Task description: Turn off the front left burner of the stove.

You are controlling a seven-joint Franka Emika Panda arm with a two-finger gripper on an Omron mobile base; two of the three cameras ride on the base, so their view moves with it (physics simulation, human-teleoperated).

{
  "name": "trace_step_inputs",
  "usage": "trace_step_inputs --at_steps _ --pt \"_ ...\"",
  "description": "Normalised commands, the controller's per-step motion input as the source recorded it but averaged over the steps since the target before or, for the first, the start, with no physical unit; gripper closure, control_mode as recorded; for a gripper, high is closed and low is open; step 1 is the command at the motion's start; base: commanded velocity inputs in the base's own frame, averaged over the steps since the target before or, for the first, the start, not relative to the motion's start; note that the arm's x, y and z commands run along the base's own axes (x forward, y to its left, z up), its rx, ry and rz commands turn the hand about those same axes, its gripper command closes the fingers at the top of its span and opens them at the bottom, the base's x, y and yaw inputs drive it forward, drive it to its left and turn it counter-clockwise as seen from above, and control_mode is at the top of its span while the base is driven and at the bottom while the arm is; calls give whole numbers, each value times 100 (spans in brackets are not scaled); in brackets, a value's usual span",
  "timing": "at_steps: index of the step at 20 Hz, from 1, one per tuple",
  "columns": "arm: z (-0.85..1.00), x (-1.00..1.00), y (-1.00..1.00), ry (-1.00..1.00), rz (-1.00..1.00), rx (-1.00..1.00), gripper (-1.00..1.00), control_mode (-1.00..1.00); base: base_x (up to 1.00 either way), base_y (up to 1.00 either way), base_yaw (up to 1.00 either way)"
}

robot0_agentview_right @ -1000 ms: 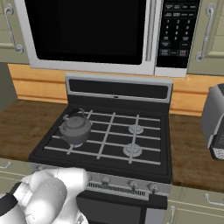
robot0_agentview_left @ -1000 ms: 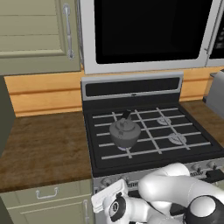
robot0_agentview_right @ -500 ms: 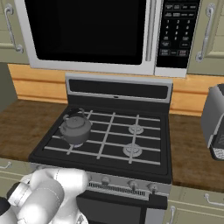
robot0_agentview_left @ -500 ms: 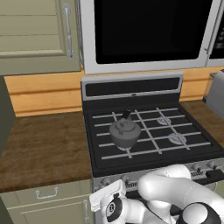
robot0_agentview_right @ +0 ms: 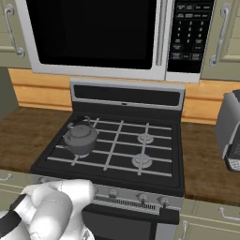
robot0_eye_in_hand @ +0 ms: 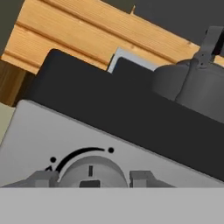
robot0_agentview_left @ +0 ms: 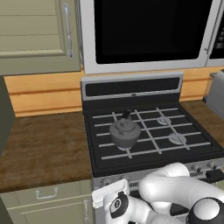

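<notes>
A big silver microwave (robot0_agentview_right: 93, 40) with a black window hangs up top, and everything else sits around it. Its keypad panel (robot0_agentview_right: 186, 35) runs down its right side. To either side of the microwave, pale olive-green wall cabinets (robot0_agentview_left: 37, 35) carry long metal handles (robot0_agentview_left: 67, 30). Below it, a light wooden backsplash (robot0_agentview_left: 43, 94) spans the wall. Lower still, a dark brown wood-grain bench (robot0_agentview_left: 41, 151) stretches out, with green drawers (robot0_agentview_left: 46, 199) beneath. Down to the microwave's right, a grey toaster (robot0_agentview_right: 229, 136) stands on the bench. The light is even and soft.
</notes>
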Motion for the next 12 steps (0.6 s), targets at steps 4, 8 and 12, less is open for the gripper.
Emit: trace_step_inputs --at_steps 4,8,12 --pt "41 -3 -41 0 -13 66 100 -100 0 0 0" --pt "41 -13 -39 -3 -19 71 100 -100 0 0 0" --pt "43 -13 -37 -3 -25 74 100 -100 0 0 0"
